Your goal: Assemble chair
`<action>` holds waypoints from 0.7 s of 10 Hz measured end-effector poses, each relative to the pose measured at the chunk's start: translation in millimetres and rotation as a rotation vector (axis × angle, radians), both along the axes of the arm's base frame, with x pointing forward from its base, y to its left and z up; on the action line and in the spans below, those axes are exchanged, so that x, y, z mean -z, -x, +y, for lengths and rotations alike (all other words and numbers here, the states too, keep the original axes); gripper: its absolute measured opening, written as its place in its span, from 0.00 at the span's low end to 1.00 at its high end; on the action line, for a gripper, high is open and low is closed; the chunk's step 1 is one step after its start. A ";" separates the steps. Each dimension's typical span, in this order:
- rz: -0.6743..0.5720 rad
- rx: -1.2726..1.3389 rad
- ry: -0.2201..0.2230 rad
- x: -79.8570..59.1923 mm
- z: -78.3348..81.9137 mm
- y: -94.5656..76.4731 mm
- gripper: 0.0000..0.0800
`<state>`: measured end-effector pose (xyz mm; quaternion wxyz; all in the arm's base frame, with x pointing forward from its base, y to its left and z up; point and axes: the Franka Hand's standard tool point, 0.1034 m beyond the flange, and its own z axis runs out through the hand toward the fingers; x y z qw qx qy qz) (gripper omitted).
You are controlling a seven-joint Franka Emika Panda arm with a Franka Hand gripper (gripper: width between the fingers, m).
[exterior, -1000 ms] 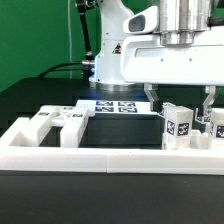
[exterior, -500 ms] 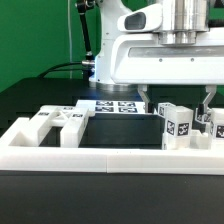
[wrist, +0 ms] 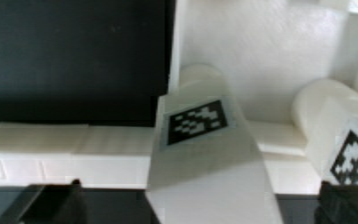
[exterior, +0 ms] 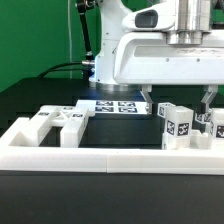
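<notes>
Wrist view brings a tagged chair piece (wrist: 202,165) close; exterior view shows the pincer (exterior: 178,98) apart.

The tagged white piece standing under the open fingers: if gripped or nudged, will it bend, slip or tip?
Probably stiff: the white piece looks like blocky plastic. It seems to stand on a narrow end, so a sideways nudge might tip it. Its flat matte faces should resist slipping.

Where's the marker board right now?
Exterior view, centre: thin flat white marker board lies on the black table, behind the long white border rail.
</notes>
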<state>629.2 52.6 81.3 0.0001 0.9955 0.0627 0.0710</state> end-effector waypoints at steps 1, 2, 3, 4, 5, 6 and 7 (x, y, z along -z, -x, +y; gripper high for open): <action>0.000 -0.011 0.002 0.0 0.2 0.0 0.76; 0.000 -0.011 0.003 0.0 -0.5 0.0 0.76; 0.000 0.007 0.000 0.0 -0.5 0.0 0.59; 0.000 0.025 -0.003 0.0 -0.5 0.0 0.40; 0.000 0.024 -0.003 0.0 -0.6 -0.1 0.40; 0.000 0.043 -0.006 -0.1 -0.5 -0.1 0.36; 0.001 0.125 -0.018 0.0 -0.4 -0.1 0.36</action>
